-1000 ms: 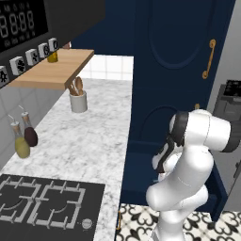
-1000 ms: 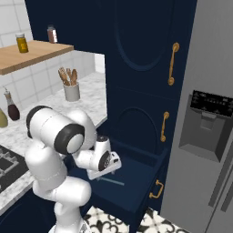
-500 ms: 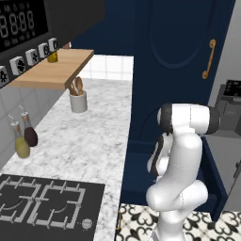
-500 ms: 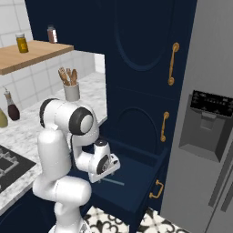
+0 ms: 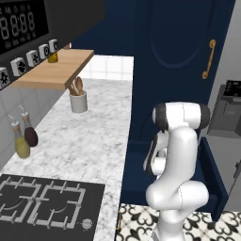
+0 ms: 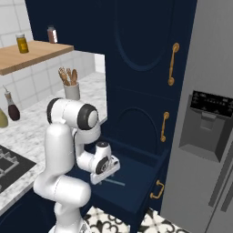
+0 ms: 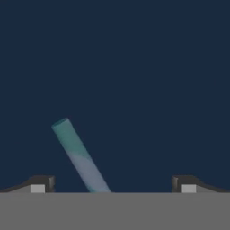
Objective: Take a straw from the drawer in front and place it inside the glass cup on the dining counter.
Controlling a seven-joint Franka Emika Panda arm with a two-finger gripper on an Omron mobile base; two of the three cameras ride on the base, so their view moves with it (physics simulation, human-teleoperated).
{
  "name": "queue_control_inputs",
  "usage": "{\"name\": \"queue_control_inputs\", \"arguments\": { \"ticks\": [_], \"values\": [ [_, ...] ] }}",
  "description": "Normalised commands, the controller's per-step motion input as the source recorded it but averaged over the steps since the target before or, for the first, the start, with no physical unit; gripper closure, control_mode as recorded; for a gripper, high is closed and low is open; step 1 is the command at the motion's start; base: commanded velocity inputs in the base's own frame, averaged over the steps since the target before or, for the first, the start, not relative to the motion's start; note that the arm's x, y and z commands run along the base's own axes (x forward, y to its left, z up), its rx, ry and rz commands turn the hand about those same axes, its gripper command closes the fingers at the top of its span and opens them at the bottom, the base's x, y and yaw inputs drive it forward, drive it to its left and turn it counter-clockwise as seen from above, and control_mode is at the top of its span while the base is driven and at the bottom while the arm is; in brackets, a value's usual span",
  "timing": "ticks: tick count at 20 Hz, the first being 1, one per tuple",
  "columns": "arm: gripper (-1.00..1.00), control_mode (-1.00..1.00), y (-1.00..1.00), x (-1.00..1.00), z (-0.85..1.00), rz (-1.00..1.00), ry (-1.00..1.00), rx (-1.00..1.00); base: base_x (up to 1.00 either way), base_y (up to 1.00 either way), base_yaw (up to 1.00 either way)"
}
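Note:
The navy drawer [image 6: 144, 160] in front stands pulled open. On its floor lies the straw [image 6: 115, 182], thin and teal-to-pale. In the hand view the straw [image 7: 79, 155] runs diagonally, closer to the left fingertip [image 7: 43, 183] than to the right one. My gripper [image 6: 106, 174] points down into the drawer just above the straw's end. It is open, and in the hand view the gripper [image 7: 113, 183] holds nothing and is not touching the straw. The glass cup and the dining counter are out of view.
To the left lies a marble worktop [image 5: 89, 136] with a black gas hob [image 5: 44, 204], a utensil crock [image 5: 78, 100] and two bottles [image 5: 26, 136]. A grey fridge [image 6: 207, 136] stands on the right. Tall navy doors with gold handles [image 6: 171, 63] rise behind the drawer.
My arm's upper joints have swung up and more upright. The hand stays over the open drawer and has sunk a little. The jaws remain open and the straw has not moved.

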Motion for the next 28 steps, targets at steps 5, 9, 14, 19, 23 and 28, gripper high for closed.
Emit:
{"name": "queue_control_inputs", "arguments": {
  "ticks": [5,9,14,19,23,28],
  "values": [
    [1.00,-1.00,-0.01,0.11,-0.39,0.06,0.04,0.00,0.00,0.00,0.00],
    [1.00,-1.00,-0.09,0.00,-0.30,0.04,0.00,0.00,0.00,0.00,0.00],
    [1.00,-1.00,-0.07,0.00,-0.15,0.01,0.00,0.00,0.00,0.00,0.00],
    [1.00,-1.00,-0.03,0.00,0.00,0.00,0.00,0.00,0.00,0.00,0.00],
    [1.00,-1.00,-0.02,-0.04,0.20,-0.03,-0.01,0.00,0.00,0.00,0.00],
    [1.00,-1.00,0.00,-0.37,0.98,-0.18,-0.14,0.01,0.00,0.00,0.00]
  ]
}}
